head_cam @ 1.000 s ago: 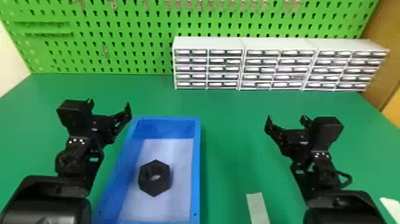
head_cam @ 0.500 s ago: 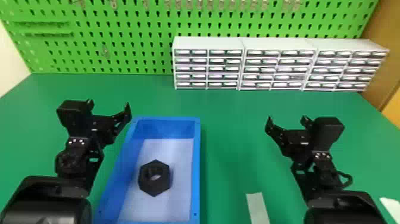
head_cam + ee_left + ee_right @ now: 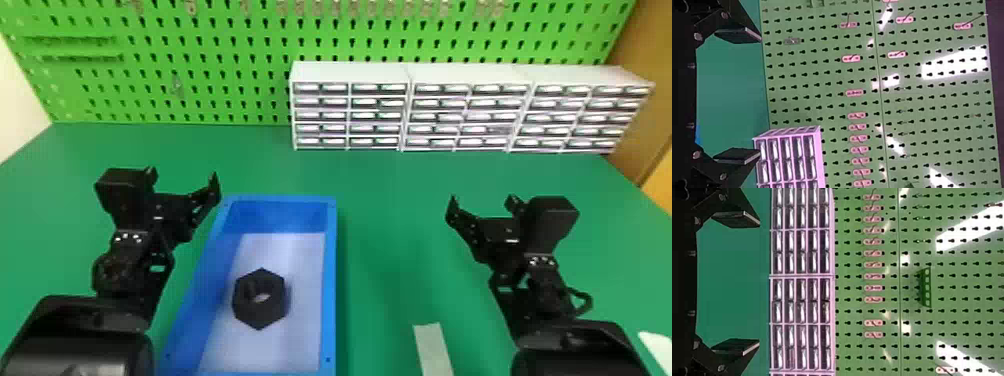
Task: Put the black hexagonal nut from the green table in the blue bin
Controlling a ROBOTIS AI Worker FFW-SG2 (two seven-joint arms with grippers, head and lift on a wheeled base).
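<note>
Black hexagonal nut point(image 3: 260, 317) is in the blue bin point(image 3: 330, 280), right of the left end effector point(image 3: 183, 175), probably flat. That and the right end effector point(image 3: 483, 200) are wide, empty. Placing looks done; just keep clear, I'd say.

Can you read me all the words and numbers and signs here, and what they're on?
There are none I can read.
White box-shaped drawer cabinets: any writing is too small to read.
Black hexagonal nut: no writing seen.
Blue rectangular bin: no writing seen.
</note>
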